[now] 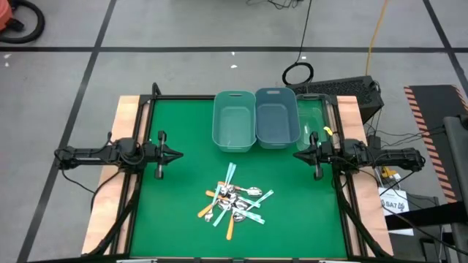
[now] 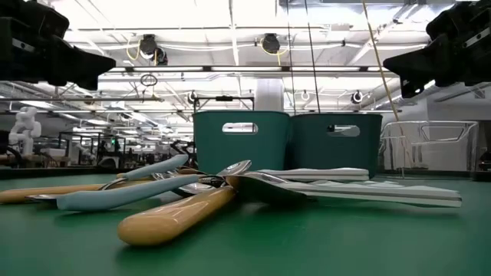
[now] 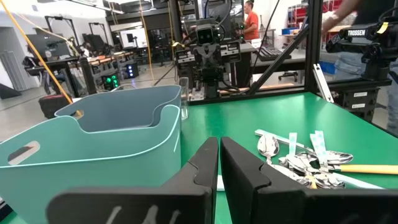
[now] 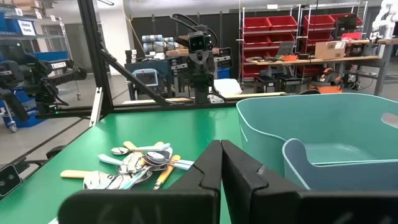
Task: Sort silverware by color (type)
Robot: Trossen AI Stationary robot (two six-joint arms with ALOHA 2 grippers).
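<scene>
The silverware (image 1: 235, 202), a loose heap of small spoons with shiny metal bowls and orange, light blue or teal-green plastic handles, lies on the green table mat (image 1: 183, 146) at lower centre of the high view. Two rectangular plastic bins (image 1: 255, 119), the left teal and the right grey-blue, stand side by side at upper centre, touching. The left gripper (image 1: 178, 155) waits at the mat's left edge, fingers pressed together, holding nothing. The right gripper (image 1: 297, 155) waits at the right edge, likewise pressed together and empty.
</scene>
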